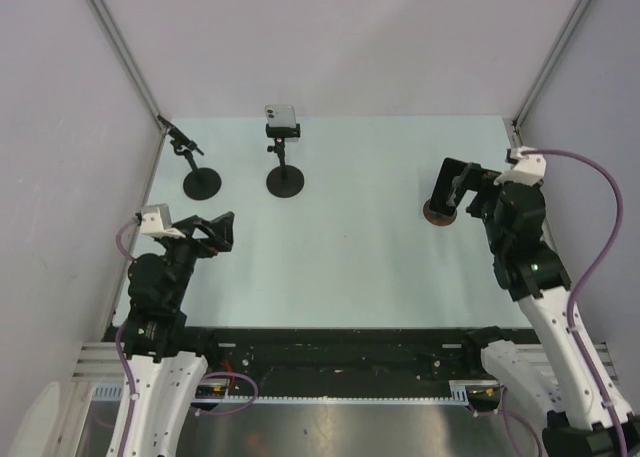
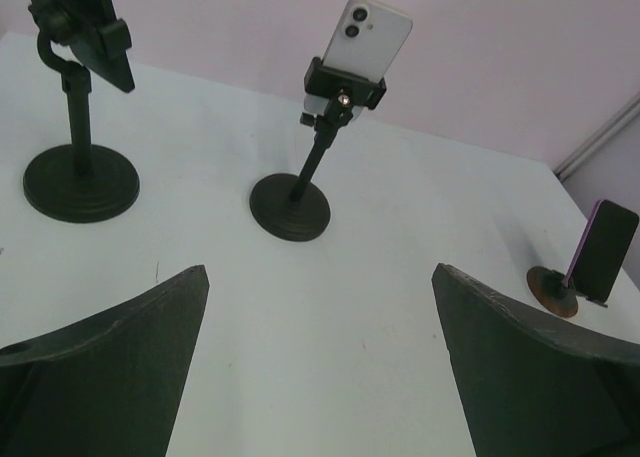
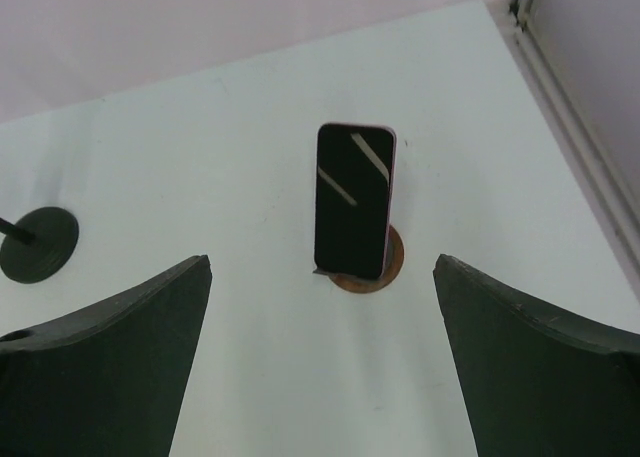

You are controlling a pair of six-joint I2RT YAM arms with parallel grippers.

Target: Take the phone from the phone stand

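I am reading this as the approach step: nothing is gripped yet, and both arms are hanging above the table (image 1: 340, 267), well apart from any phone. The left gripper (image 2: 320, 377) is standing wide open with nothing between its fingers, and the right gripper (image 3: 320, 367) is equally spread and empty.

Two phones are sitting on stands, so I am having to judge which one is meant. The white phone (image 2: 368, 39) is clamped upright at the top of the clamp stand (image 2: 291, 207) near the back middle of the table, with the empty stand (image 2: 80, 182) beside it to the left. The dark phone (image 3: 353, 200) is leaning back on the round stand (image 3: 393, 260) at the right side, and the right wrist camera is facing it squarely (it looks the easier of the two, since nothing appears to be clamping it).

I am leaning towards the right arm going first. The next move is calling for an advance until the fingers are bracketing the phone's long edges, closing on them, and then lifting up and away without dragging the light base along.
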